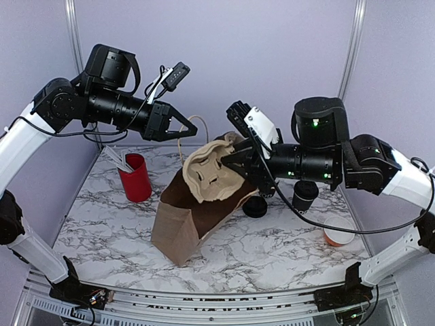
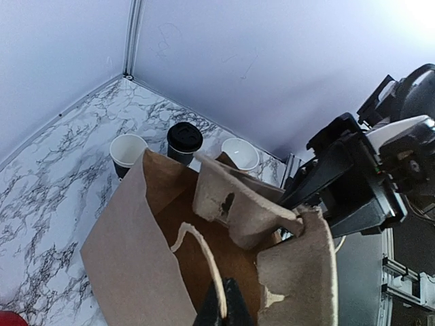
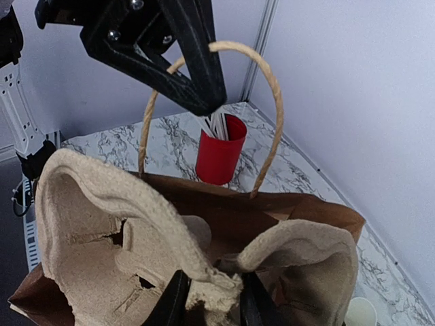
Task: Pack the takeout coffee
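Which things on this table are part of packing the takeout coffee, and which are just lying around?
For the job: lidded black cup, brown paper bag, pulp cup carrier.
Lying about: red cup of sticks, open black cup, orange bowl.

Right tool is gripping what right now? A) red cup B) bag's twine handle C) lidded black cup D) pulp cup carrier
D: in the right wrist view the right tool pinches the edge of the pulp cup carrier at the mouth of the brown bag; the left tool holds the twine handle.
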Controlling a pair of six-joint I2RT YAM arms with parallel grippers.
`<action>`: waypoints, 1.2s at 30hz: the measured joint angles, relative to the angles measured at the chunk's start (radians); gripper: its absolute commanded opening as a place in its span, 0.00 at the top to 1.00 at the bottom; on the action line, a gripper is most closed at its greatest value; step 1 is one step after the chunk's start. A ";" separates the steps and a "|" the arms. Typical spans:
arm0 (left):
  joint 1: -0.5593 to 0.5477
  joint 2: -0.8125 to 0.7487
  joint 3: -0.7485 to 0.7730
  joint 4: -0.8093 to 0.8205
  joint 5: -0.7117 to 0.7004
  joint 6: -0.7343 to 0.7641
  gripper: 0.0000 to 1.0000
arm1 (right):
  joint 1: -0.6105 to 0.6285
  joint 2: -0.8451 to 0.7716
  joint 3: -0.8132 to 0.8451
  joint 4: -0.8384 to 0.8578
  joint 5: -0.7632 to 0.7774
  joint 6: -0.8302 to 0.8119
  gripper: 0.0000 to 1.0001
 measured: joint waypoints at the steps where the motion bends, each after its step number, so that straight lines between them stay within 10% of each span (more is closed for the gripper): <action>1: 0.000 0.000 -0.002 0.000 0.009 0.002 1.00 | -0.011 -0.011 -0.024 0.008 -0.019 0.004 0.77; 36: 0.032 -0.061 -0.216 0.188 0.237 -0.017 1.00 | 0.043 0.169 -0.004 -0.086 -0.073 0.042 0.75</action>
